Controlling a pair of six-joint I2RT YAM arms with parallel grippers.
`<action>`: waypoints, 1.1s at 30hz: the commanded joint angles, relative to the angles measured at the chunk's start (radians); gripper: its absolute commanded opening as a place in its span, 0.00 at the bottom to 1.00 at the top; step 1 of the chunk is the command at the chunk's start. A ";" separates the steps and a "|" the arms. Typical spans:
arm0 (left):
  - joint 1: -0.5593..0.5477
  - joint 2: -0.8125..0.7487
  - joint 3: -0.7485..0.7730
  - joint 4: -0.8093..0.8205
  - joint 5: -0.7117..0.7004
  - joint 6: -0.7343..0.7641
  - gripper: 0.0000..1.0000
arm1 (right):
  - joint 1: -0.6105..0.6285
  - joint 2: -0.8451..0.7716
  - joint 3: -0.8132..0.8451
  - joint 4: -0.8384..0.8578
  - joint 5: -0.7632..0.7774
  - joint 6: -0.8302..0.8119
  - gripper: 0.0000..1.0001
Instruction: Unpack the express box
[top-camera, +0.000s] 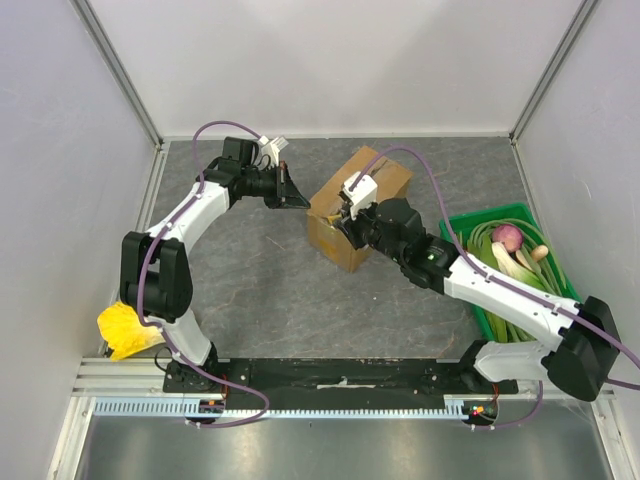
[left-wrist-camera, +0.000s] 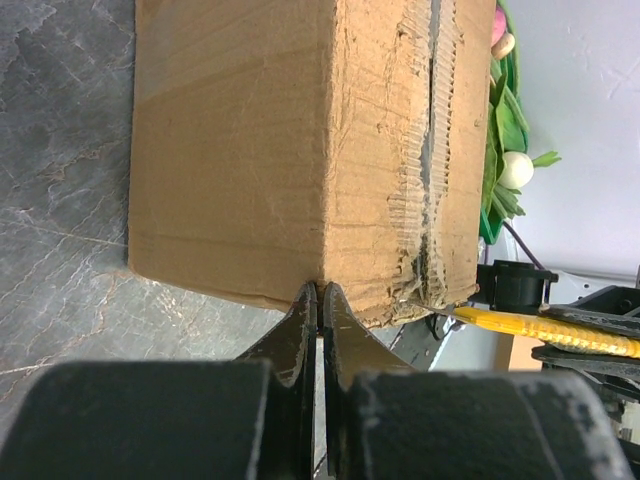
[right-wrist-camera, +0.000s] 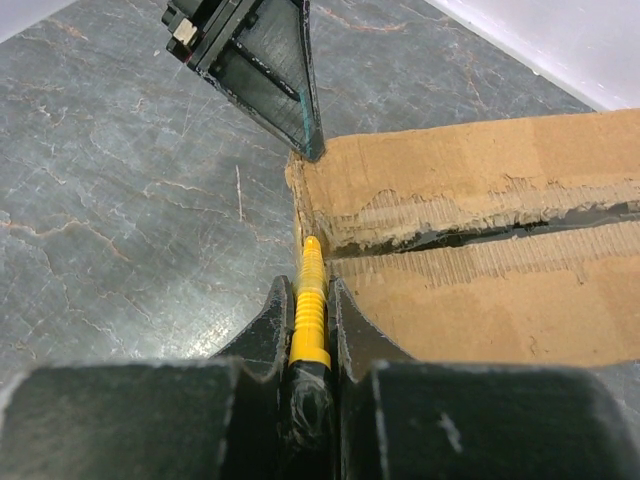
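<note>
So my right end effector (right-wrist-camera: 308, 288) pinches the yellow cutter (right-wrist-camera: 309, 315) at the express box (right-wrist-camera: 480, 310) seam (right-wrist-camera: 520, 226). My left end effector (left-wrist-camera: 320, 292) is closed and empty. Guess I slice along next.

— Where do we find the express box (top-camera: 358, 205)?
— Toward the back of the table (top-camera: 260, 290), near the middle. The crate (top-camera: 485, 213) stands to its right, with vegetables (top-camera: 507, 238) in it.
— And our grippers?
— The left gripper (top-camera: 302, 196) is at the box's left corner. The right gripper (top-camera: 346, 215) is at its top, with a tool (right-wrist-camera: 308, 290) between its fingers.

No readable text, label or number shows on the express box (top-camera: 372, 172) or elsewhere.
</note>
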 joint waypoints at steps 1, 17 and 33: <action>0.002 0.005 0.030 -0.012 -0.079 -0.008 0.02 | 0.006 -0.042 -0.012 -0.096 -0.013 0.025 0.00; 0.002 0.004 0.031 -0.007 -0.101 -0.017 0.02 | 0.006 -0.045 0.014 -0.234 -0.036 0.090 0.00; 0.002 0.010 0.033 -0.005 -0.112 -0.017 0.02 | 0.006 -0.103 -0.012 -0.286 0.001 0.057 0.00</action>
